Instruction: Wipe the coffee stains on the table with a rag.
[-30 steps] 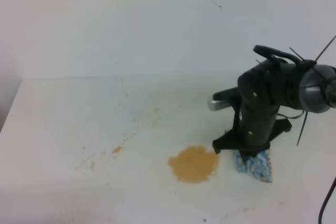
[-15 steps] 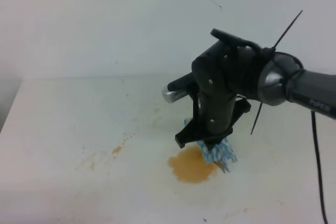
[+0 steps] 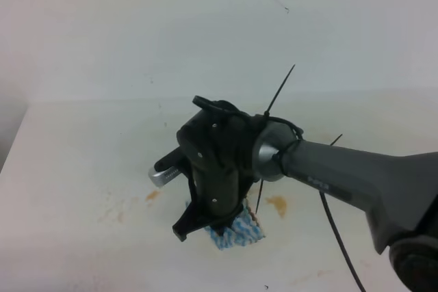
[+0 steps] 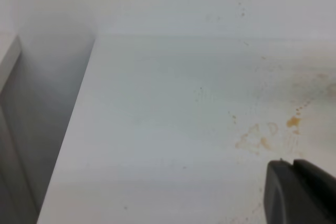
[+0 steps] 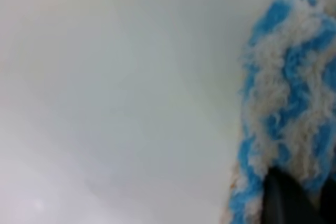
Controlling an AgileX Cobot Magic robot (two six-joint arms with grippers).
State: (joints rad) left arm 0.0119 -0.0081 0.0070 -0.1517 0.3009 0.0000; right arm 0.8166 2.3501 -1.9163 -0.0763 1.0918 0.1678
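Blue-and-white terry is bunching under the right gripper (image 3: 220, 227), whose jaws are closing on the rag (image 3: 237, 230) near its top edge and pressing it down onto the white counter (image 3: 82, 162). In the exterior high view the cloth is lying just left of a small orange-brown patch of the coffee stains (image 3: 277, 205); whether more liquid is sitting beneath the rag or the arm I cannot tell. Faint orange specks (image 3: 152, 195) are lying further left. The rag (image 5: 286, 108) looks soft, light and absorbent — it will likely fold and drag rather than slide flat, so a pinch at the edge with steady downward pressure seems the sensible hold. The left gripper (image 4: 300, 191) is showing only as a dark corner in its own view — I cannot tell how its jaws are standing.
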